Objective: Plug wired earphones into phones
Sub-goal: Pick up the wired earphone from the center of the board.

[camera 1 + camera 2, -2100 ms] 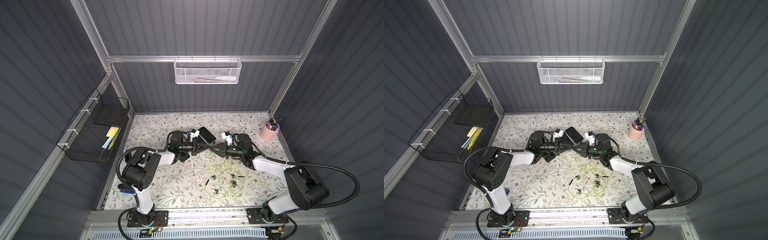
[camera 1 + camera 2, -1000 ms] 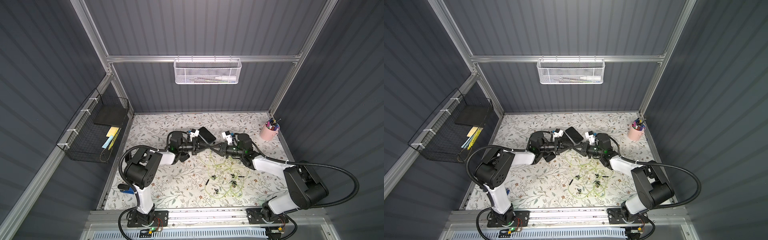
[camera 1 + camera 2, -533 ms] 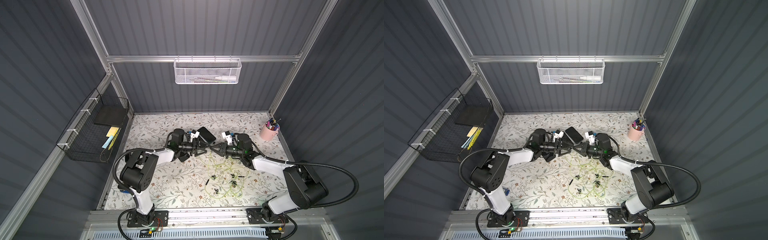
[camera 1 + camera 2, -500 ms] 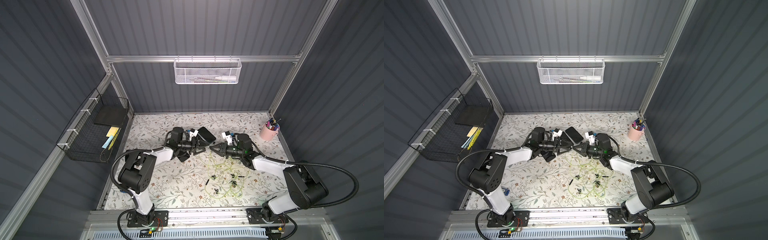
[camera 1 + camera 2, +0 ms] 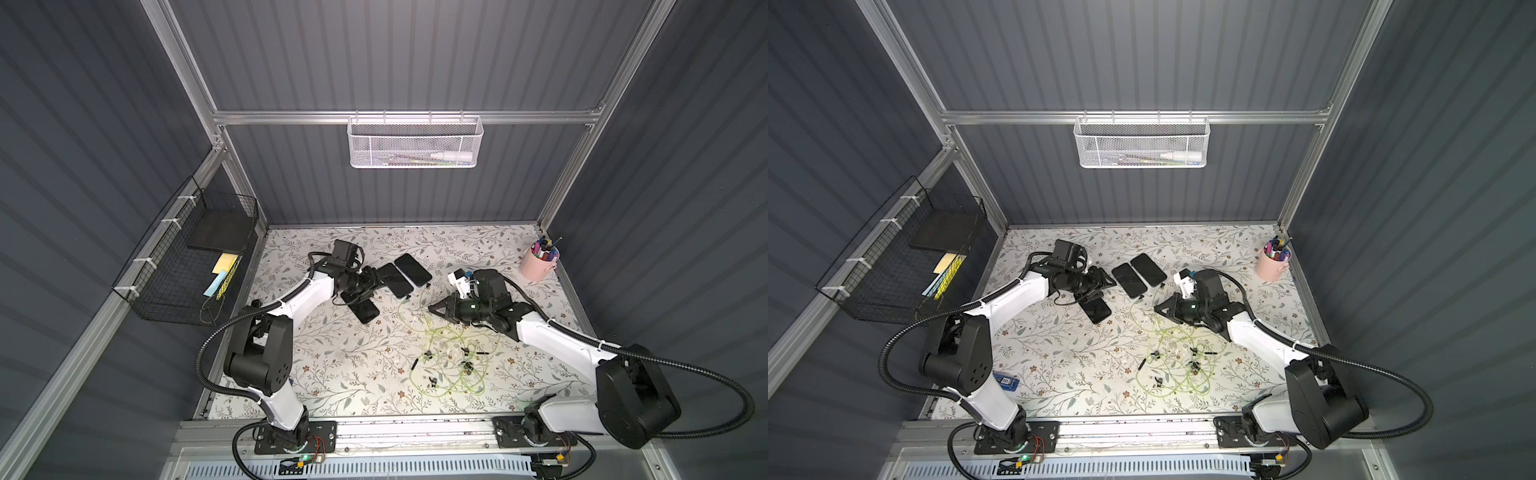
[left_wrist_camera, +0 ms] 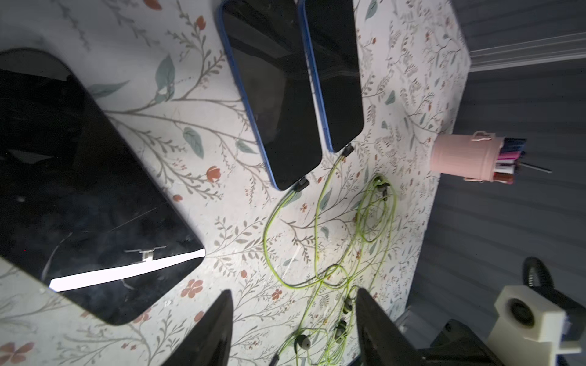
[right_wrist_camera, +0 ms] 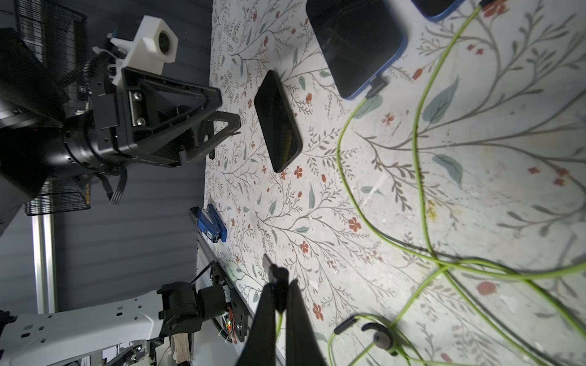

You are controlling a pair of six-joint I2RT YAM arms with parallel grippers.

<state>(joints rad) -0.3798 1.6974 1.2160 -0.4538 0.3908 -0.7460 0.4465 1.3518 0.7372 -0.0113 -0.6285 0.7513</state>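
Three black phones lie on the floral table: two with blue edges side by side [image 5: 395, 280] [image 5: 412, 269], and a third [image 5: 365, 309] nearer the front. In the left wrist view each blue-edged phone [image 6: 276, 95] [image 6: 336, 73] has a black plug [image 6: 301, 184] in its end. The yellow-green earphones [image 5: 451, 357] lie tangled at centre right. My left gripper [image 5: 374, 282] hangs open and empty just above the third phone [image 7: 277, 122]. My right gripper [image 7: 280, 285] is shut on a small black plug [image 7: 275, 275] above the table, right of the phones.
A pink cup of pens [image 5: 540, 264] stands at the back right. A small blue device [image 5: 1007, 381] lies near the front left edge. A black wire basket [image 5: 187, 266] hangs on the left wall and a white mesh basket [image 5: 415, 143] on the back rail.
My left gripper has opened and drawn back to the left, away from the right gripper. The third phone now lies in plain sight on the table. The right arm has moved a little toward the front and right.
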